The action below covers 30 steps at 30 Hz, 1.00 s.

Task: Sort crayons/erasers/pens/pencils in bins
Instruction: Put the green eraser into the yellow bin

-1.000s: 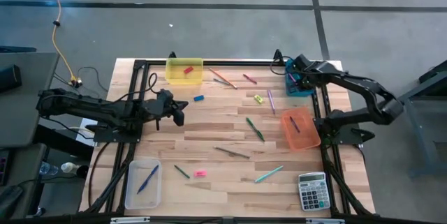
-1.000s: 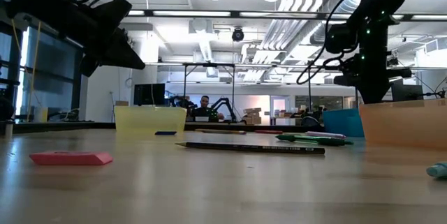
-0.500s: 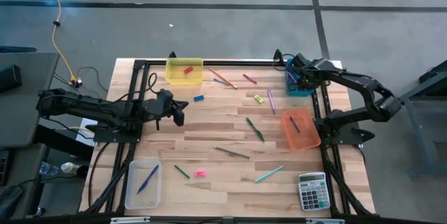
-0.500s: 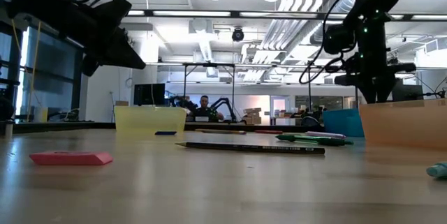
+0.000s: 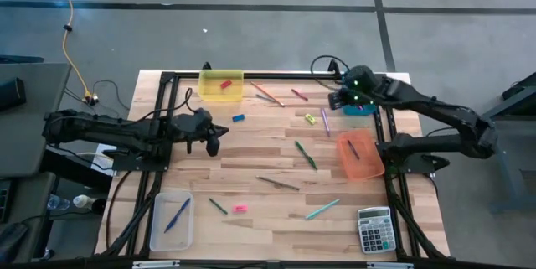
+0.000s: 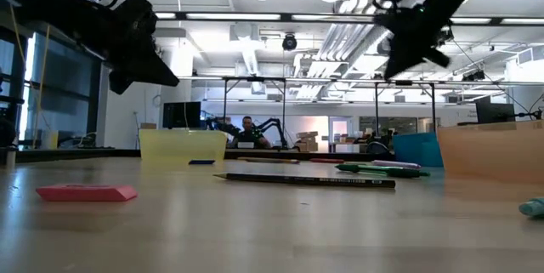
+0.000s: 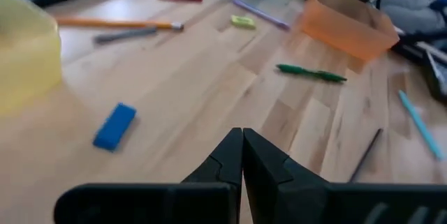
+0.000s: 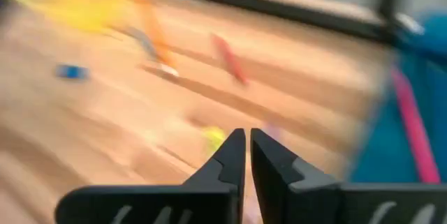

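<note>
Sorting's maybe a third done from where I sit. Overhead: yellow bin (image 5: 221,85) holds a red eraser, orange bin (image 5: 360,155) and clear bin (image 5: 172,219) one stick each, teal bin (image 5: 360,106) mostly hidden under my right gripper (image 5: 337,100). Blue eraser (image 5: 239,118), pink eraser (image 5: 240,208) and several pens are loose on the table (image 5: 251,160). Left gripper (image 5: 214,139) waits nearby. Low view adds little. Wrist views: both pairs of fingers pressed together, pinching nothing.

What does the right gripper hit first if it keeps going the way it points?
Probably the pale yellow eraser: the right gripper, jaws shut and empty, points at it in the right wrist view. Depth unclear.
</note>
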{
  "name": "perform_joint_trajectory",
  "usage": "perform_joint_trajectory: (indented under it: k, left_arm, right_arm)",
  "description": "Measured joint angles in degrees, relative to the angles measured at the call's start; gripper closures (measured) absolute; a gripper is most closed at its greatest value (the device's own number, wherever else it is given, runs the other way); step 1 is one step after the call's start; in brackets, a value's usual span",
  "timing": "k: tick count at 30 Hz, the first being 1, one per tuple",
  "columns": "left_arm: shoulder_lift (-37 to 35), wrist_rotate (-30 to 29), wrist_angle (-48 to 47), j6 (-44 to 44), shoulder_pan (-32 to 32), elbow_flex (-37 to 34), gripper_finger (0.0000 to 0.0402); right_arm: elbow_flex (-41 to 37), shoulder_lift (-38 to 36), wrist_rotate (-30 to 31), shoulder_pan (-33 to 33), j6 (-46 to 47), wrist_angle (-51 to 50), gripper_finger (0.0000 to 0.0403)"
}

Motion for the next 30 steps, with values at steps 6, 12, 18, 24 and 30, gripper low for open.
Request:
perform_joint_trajectory:
  k: [6,12,18,24,30]
  left_arm:
    - [0.00,0.23,3.96,11.54,0.73,0.02,0.0401]
    - [0.00,-0.12,6.31,13.06,-1.46,0.04,0.0402]
    - [1.77,-11.87,1.58,4.16,-6.97,0.07,0.0402]
    - [6.22,-19.24,0.70,-2.20,-13.08,0.07,0.0402]
    - [11.39,-18.93,1.76,-1.61,-14.22,0.07,0.0402]
  right_arm:
    - [-8.82,-0.42,0.02,6.34,-6.14,26.97,0.0401]
    - [-21.44,0.45,-0.92,8.59,-8.25,52.78,0.0399]
    - [-26.74,0.41,0.63,7.64,-10.94,49.74,0.0402]
    - [-26.75,0.39,-1.18,5.63,-12.40,38.74,0.0402]
    - [-23.19,0.32,-0.82,7.43,-12.55,29.83,0.0402]
